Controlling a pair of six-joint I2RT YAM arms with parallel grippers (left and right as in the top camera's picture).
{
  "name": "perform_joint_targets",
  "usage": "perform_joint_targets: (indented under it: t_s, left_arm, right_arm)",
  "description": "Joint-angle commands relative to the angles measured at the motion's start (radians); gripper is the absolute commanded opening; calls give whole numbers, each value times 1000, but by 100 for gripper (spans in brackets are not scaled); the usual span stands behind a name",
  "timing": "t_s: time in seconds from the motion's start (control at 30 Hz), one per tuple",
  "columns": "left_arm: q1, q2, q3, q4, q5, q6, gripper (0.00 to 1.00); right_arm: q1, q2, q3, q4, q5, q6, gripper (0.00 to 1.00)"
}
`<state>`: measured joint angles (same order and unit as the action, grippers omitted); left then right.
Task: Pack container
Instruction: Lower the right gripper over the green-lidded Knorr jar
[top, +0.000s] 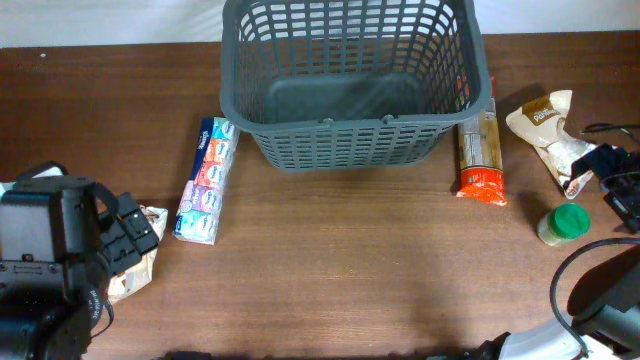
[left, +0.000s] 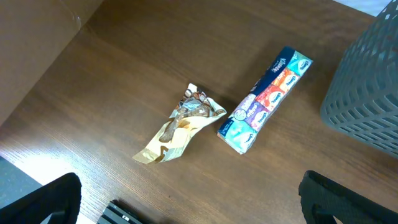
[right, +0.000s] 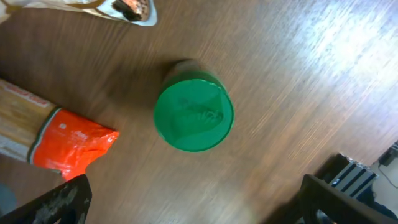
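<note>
The dark grey lattice basket (top: 350, 128) stands at the back centre with nothing in it; its corner shows in the left wrist view (left: 367, 81). My left gripper (left: 193, 208) is open and empty above the table, short of a tan snack bag (left: 180, 127) and a colourful tissue pack (left: 264, 99). My right gripper (right: 196, 202) is open and empty, just short of a green-lidded jar (right: 193, 115), which stands upright. An orange-ended spaghetti pack (right: 62, 137) lies to the jar's left.
In the overhead view the tissue pack (top: 205, 180) lies left of the basket and the spaghetti pack (top: 480, 150) right of it. A tan pouch (top: 548, 125) lies at far right, behind the jar (top: 566, 222). The left arm (top: 60, 260) covers the front left corner.
</note>
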<state>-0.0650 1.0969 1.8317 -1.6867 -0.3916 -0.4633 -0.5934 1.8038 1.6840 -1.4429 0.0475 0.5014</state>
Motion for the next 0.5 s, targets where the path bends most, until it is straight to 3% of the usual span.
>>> perform_joint_targets:
  t_s: [0.0, 0.47]
  left_arm:
    - [5, 0, 2, -1, 12, 13, 99]
    - [5, 0, 2, -1, 12, 13, 100]
  right_arm:
    - [-3, 1, -61, 39, 66, 8, 99]
    - [-3, 1, -331, 276, 65, 5, 99]
